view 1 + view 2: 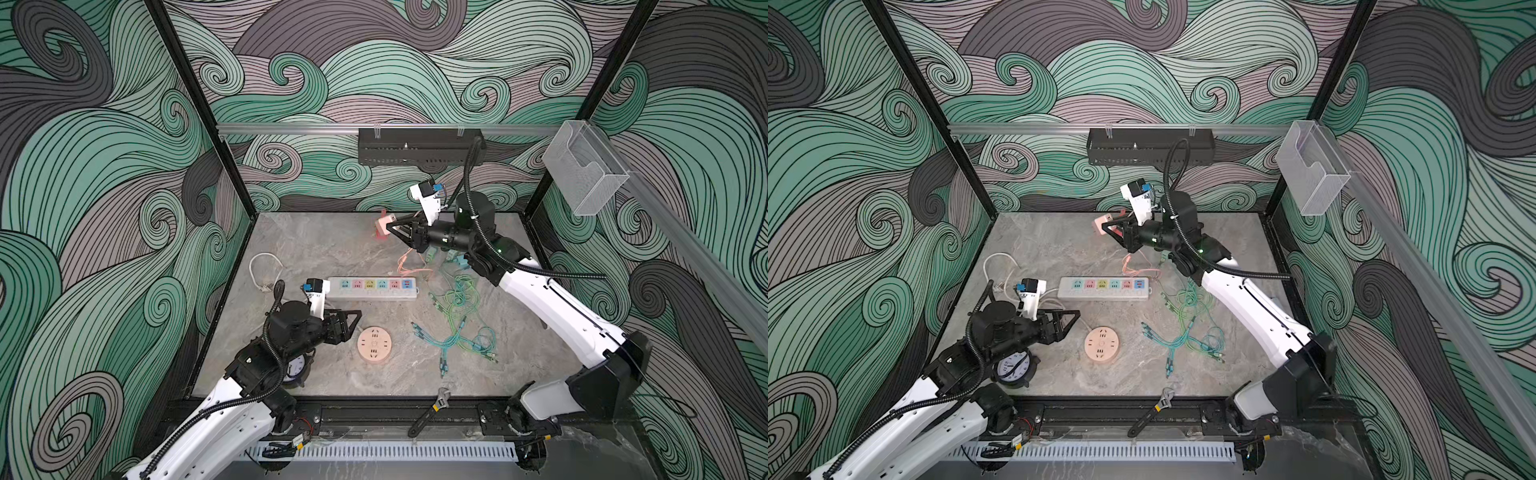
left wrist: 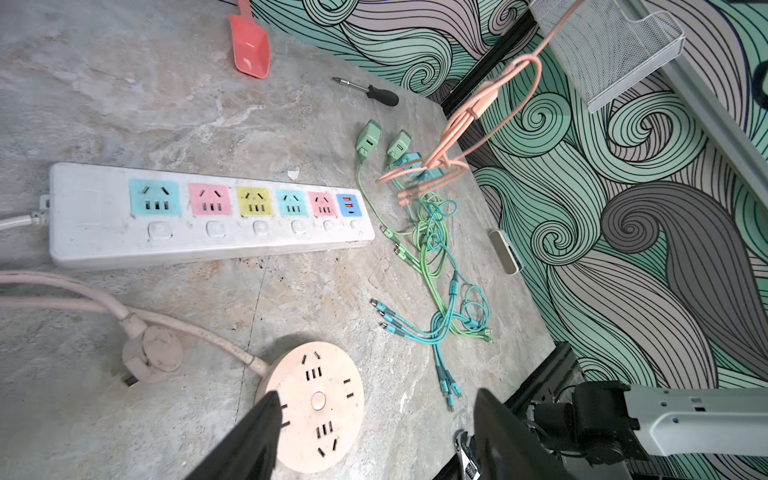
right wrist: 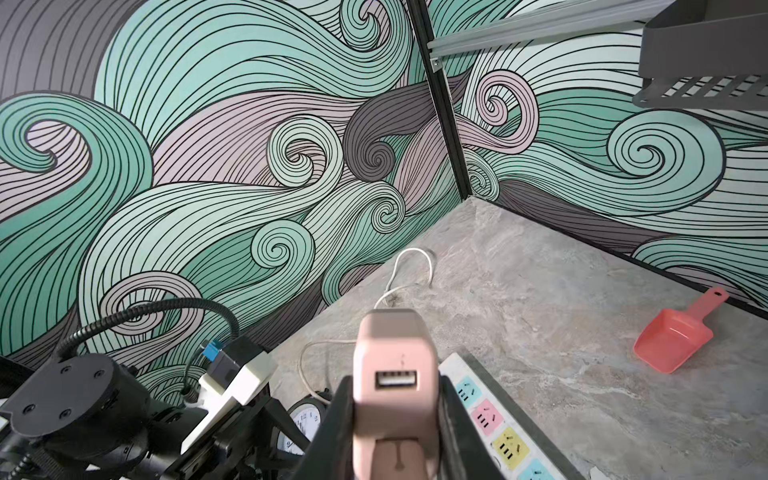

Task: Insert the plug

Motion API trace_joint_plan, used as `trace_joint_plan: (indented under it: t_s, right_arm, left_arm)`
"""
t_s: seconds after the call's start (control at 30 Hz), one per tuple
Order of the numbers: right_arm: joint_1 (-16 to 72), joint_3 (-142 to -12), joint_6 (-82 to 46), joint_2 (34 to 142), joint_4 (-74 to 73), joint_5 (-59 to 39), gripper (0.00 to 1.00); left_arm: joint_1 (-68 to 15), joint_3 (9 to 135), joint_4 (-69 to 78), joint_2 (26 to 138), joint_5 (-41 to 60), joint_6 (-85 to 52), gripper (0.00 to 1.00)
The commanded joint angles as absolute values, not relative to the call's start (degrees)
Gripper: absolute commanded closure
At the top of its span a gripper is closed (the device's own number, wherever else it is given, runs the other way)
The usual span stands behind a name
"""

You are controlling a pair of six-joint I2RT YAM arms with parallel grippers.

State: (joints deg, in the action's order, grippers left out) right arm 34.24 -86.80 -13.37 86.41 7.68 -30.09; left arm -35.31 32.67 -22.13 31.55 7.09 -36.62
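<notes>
Right wrist view shows the right claw [image 3: 395,415] pinching a pink charger plug [image 3: 395,374] by its two flat sides, with the USB port face turned toward the camera. The prongs are hidden, so I judge they sit on the far end, pointing away from the wrist. In both top views the plug [image 1: 384,222] hangs in the air at the back of the worktop [image 1: 316,249], well above the surface. Its pink cable [image 1: 401,266] trails down to the worktop just beyond the strip's right end.

The white power strip [image 1: 372,287] lies flat in the middle of the worktop, its long axis running left to right across a top view. The left wrist view shows its row of coloured sockets [image 2: 208,216] facing up, all of them empty. From the right claw the strip lies below and toward the front edge, so the plug likely has to be turned prongs-down, then carried forward and lowered.

The left claw [image 1: 353,322] is spread and holds nothing. It hovers near the strip's front edge, just beside the round socket [image 1: 374,345]. It is nearer the strip, but the plug is with the right arm, so the insertion looks to be that arm's job. The left could steady the strip.
</notes>
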Motion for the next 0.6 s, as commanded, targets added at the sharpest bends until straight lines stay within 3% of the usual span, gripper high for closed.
trace_joint_plan:
  t_s: [0.0, 0.57]
  right_arm:
    - [33.50, -91.88, -11.24, 90.29, 7.89, -31.94, 0.98]
    - [32.32, -116.53, -12.61, 117.45, 10.94, -38.63, 0.98]
  left_arm:
    - [-34.98, 32.48, -26.05, 29.04, 4.51, -37.00, 0.25]
    - [-34.98, 33.31, -28.77, 22.86, 3.56, -38.19, 0.24]
